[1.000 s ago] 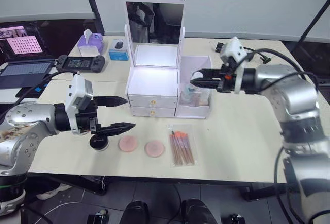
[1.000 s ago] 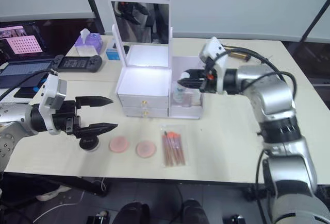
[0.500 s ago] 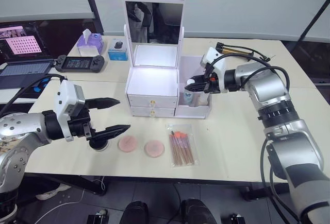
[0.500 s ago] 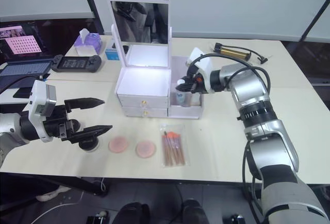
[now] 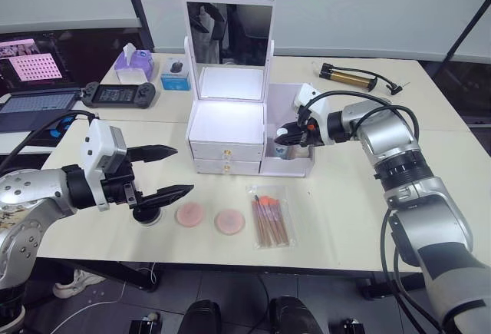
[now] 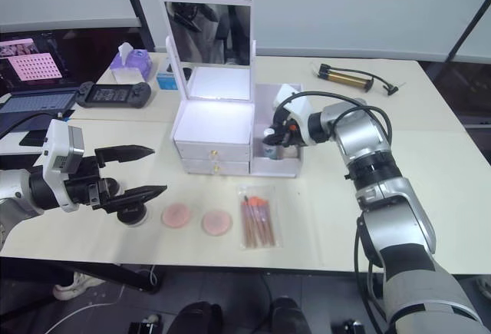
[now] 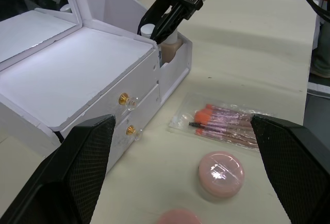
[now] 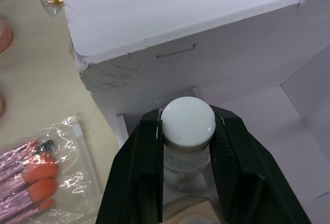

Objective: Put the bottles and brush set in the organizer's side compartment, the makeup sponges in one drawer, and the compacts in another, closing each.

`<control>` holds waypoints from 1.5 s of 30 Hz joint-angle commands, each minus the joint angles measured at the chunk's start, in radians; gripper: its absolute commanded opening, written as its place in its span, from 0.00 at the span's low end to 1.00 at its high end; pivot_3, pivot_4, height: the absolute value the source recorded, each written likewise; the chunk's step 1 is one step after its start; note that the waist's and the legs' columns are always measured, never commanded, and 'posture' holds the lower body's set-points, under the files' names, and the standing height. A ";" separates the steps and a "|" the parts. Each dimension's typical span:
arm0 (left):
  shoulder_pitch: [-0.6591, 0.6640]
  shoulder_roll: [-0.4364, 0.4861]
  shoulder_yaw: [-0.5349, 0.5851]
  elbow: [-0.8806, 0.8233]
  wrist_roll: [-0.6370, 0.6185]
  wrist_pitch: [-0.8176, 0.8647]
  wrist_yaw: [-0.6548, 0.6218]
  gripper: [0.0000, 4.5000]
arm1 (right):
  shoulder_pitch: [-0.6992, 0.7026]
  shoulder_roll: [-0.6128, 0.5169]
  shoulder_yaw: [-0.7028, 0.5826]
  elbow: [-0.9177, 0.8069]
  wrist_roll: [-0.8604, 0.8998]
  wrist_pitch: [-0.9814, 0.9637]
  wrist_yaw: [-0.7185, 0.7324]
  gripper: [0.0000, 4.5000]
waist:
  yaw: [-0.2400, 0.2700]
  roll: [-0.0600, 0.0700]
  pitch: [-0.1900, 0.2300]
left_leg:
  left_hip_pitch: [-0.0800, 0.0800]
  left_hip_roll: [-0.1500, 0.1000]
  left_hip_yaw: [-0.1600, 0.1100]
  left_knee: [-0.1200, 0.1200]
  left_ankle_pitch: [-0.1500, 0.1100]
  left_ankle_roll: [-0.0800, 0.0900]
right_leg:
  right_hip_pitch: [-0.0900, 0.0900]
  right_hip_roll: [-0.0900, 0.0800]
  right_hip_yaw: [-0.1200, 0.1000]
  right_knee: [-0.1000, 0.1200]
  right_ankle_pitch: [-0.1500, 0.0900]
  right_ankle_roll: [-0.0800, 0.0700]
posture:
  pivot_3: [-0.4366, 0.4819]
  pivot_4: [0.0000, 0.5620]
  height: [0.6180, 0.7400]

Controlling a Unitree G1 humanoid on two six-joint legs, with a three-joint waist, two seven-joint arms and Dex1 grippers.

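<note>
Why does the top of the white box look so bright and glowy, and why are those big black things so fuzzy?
In the left eye view, light glares off the white plastic organizer and its lid, washing them out. In the left wrist view, the left gripper's black fingers sit so near the lens they blur. In the right wrist view, the clear bottle's white cap is sharp.

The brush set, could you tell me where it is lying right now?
The brush set lies flat on the table in front of the organizer, just right of the two makeup sponges.
</note>
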State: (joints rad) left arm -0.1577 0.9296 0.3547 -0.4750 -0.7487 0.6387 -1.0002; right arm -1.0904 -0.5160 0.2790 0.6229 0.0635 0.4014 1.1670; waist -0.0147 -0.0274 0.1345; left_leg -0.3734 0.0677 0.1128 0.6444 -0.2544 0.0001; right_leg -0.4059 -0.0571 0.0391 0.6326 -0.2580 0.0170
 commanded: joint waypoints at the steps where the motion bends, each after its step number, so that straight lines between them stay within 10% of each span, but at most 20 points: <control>1: -0.019 0.012 0.005 -0.009 -0.009 -0.015 -0.008 1.00 | -0.025 -0.005 -0.050 -0.023 0.024 -0.001 0.015 0.42 | 0.000 0.000 0.000 | 0.000 0.000 0.000 0.000 0.000 0.000 | 0.000 0.000 0.000 0.000 0.000 0.000 | 0.48 0.27 0.93; 9: -0.058 0.002 -0.016 0.028 0.005 -0.036 -0.012 1.00 | -0.034 -0.041 -0.160 -0.102 0.092 0.030 0.031 1.00 | 0.000 0.000 0.000 | 0.000 0.000 0.000 0.000 0.000 0.000 | 0.000 0.000 0.000 0.000 0.000 0.000 | 0.48 0.27 0.93; 31: 0.055 -0.041 0.275 0.697 0.228 -0.386 0.085 1.00 | 0.343 -0.257 -0.624 0.048 0.231 -0.257 -0.244 1.00 | -0.005 0.000 0.000 | 0.002 0.001 0.001 -0.002 0.000 0.000 | 0.001 0.000 0.000 -0.001 0.000 -0.001 | 0.48 0.27 0.93; 45: 0.022 -0.067 0.320 0.733 0.217 -0.409 0.140 1.00 | 0.500 -0.229 -0.683 0.026 0.270 -0.324 -0.336 1.00 | -0.005 0.000 0.000 | 0.003 0.001 0.002 -0.002 0.000 0.000 | 0.002 -0.002 0.000 0.000 0.000 0.000 | 0.48 0.27 0.93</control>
State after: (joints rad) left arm -0.1143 0.8289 0.6701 0.2916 -0.5166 0.2389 -0.8484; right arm -0.5677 -0.7364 -0.3861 0.6940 0.3058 0.0999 0.8277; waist -0.0193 -0.0271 0.1342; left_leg -0.3703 0.0686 0.1150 0.6421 -0.2545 -0.0002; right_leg -0.4040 -0.0589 0.0393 0.6322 -0.2583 0.0166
